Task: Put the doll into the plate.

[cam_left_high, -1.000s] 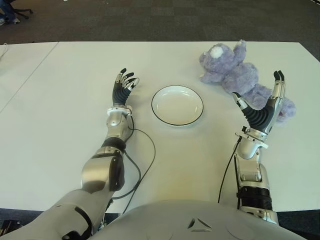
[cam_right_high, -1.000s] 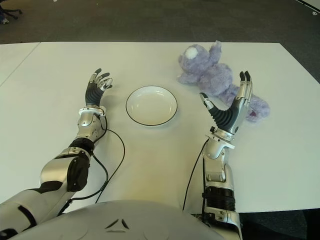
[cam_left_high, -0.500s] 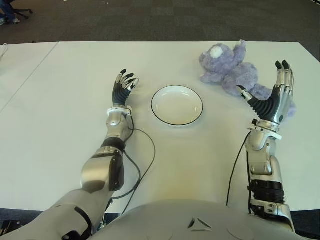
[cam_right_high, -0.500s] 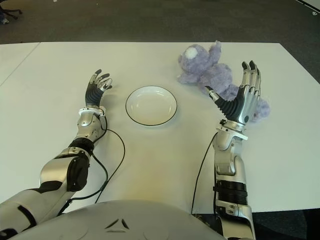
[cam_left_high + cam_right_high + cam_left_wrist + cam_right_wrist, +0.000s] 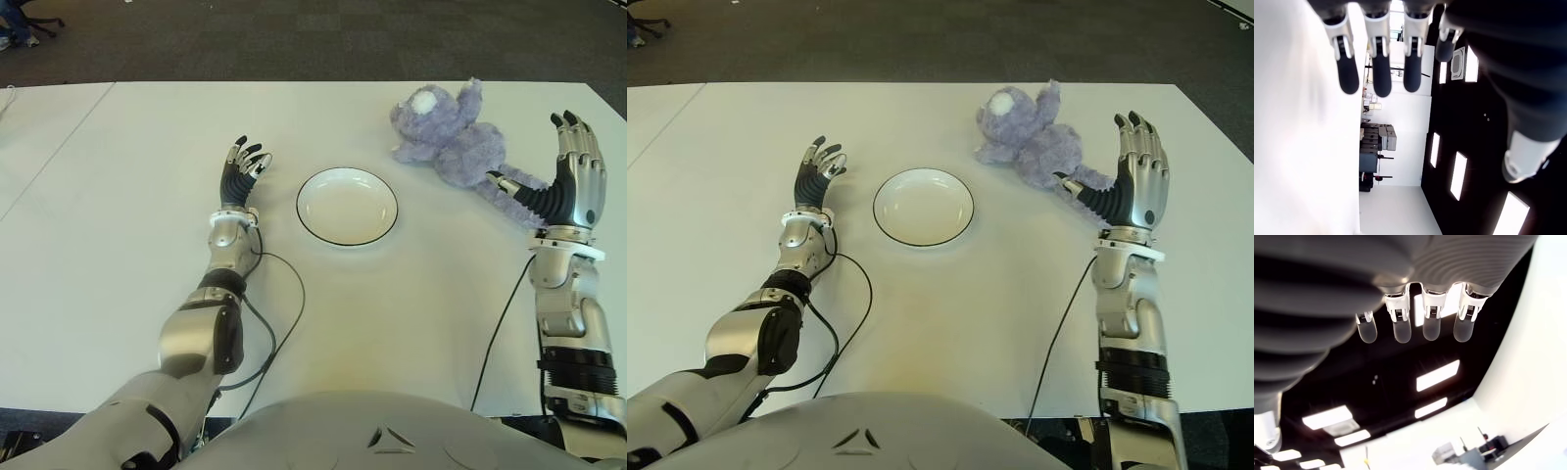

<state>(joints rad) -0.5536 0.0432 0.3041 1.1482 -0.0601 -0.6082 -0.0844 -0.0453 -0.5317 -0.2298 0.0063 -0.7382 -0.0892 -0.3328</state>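
A purple plush doll (image 5: 453, 139) lies on the white table (image 5: 118, 215) at the back right, its head toward the far edge. The white plate (image 5: 348, 208) with a thin black rim sits at the table's middle, holding nothing. My right hand (image 5: 554, 168) is raised just right of the doll's legs, palm facing the doll, open; its thumb crosses in front of the legs. Its straight fingers (image 5: 1431, 323) hold nothing in the right wrist view. My left hand (image 5: 243, 166) shows left of the plate, open, with its fingers (image 5: 1379, 68) spread.
A black cable (image 5: 286, 294) loops on the table beside my left forearm, and another cable (image 5: 498, 323) hangs by my right forearm. A second white table (image 5: 34, 137) adjoins on the left. Dark carpet (image 5: 294, 39) lies beyond the far edge.
My right hand has swung rightward, from in front of the doll's legs to their right side. The doll, the plate and my left hand have not moved.
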